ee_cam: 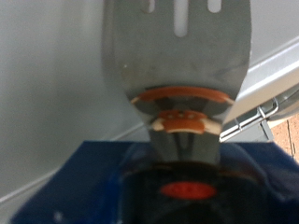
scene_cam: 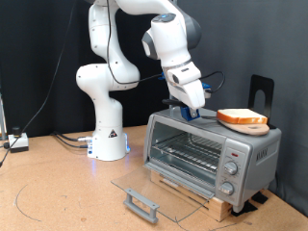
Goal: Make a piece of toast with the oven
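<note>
The silver oven [scene_cam: 212,149] stands on a wooden base at the exterior view's right. Its glass door [scene_cam: 144,188] hangs open and flat, grey handle [scene_cam: 141,203] in front. The wire rack [scene_cam: 188,149] inside looks bare. The piece of toast [scene_cam: 242,117], orange-tan with a pale centre, lies on the oven's top at the right. My gripper [scene_cam: 195,106] hovers just over the oven's top, left of the toast. It is shut on a spatula: the wrist view shows its grey slotted blade [ee_cam: 177,47] and its black handle [ee_cam: 187,159] with a red oval mark, between my blue fingers.
The oven's knobs [scene_cam: 231,166] sit on its right panel. A black stand [scene_cam: 262,91] rises behind the toast. The white robot base [scene_cam: 108,135] stands at the left, with cables [scene_cam: 67,140] on the brown table. A dark curtain hangs behind.
</note>
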You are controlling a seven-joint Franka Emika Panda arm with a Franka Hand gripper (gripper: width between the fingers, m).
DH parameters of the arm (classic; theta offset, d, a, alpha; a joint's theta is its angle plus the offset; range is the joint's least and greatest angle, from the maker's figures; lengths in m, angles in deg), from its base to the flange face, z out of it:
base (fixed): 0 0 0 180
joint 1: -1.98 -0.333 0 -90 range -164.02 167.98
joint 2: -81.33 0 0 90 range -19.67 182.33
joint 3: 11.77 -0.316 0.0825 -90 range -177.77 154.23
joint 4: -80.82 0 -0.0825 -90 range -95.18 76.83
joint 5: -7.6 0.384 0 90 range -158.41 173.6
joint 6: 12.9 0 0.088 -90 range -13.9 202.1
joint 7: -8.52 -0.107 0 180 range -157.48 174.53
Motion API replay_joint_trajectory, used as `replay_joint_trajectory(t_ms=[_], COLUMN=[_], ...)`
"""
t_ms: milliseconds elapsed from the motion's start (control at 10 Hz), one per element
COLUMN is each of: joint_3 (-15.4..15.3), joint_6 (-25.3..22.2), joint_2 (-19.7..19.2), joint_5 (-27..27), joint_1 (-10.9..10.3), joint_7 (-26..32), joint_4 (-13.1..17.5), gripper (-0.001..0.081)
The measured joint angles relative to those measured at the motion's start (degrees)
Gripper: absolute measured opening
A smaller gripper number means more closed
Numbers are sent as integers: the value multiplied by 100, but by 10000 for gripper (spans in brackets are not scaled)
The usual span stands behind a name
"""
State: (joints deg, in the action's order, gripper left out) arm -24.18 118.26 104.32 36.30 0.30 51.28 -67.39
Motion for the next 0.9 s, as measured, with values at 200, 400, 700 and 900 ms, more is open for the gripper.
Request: replay_joint_trajectory(t_ms=[200, 400, 700, 900], joint_3=[-110, -230, -431, -548], joint_6=[68, 175, 351, 480], joint_2=[-171, -344, -548, -590], joint_5=[79, 174, 355, 495], joint_1=[-11, -29, -117, -207], joint_7=[-36, -45, -45, -45], joint_4=[95, 179, 288, 305], gripper=[391, 391, 391, 391])
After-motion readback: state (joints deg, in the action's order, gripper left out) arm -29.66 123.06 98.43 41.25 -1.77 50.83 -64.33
